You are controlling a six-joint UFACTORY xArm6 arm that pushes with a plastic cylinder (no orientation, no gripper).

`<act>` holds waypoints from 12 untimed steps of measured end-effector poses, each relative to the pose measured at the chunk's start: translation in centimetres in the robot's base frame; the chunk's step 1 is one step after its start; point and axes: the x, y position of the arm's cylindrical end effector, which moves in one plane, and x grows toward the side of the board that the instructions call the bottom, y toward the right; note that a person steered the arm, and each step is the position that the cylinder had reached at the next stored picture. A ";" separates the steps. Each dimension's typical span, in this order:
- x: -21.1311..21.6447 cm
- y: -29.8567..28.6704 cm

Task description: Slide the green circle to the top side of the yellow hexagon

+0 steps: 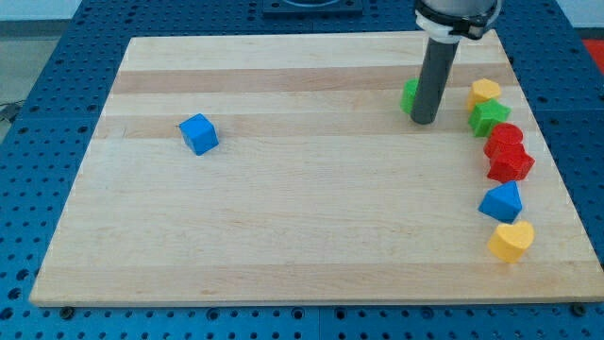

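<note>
Pale matt wooden board [283, 217], smooth-looking coloured blocks, dark matt rod [432, 80], blue perforated table [38, 142].

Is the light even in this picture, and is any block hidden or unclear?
In the camera view the light is soft and even on the wooden board, with only faint shadows and no strong glare. My tip and its rod cover most of the green circle, so its shape is unclear. The other blocks look sharp.
</note>
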 end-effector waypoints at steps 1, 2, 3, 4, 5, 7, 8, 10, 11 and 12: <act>-0.3 0.0; 2.1 -0.5; 3.3 -1.6; 0.1 -1.6; -3.8 -1.0; -3.5 -3.9; -4.2 -6.1; -8.4 -2.3; -8.4 1.3; -8.4 4.9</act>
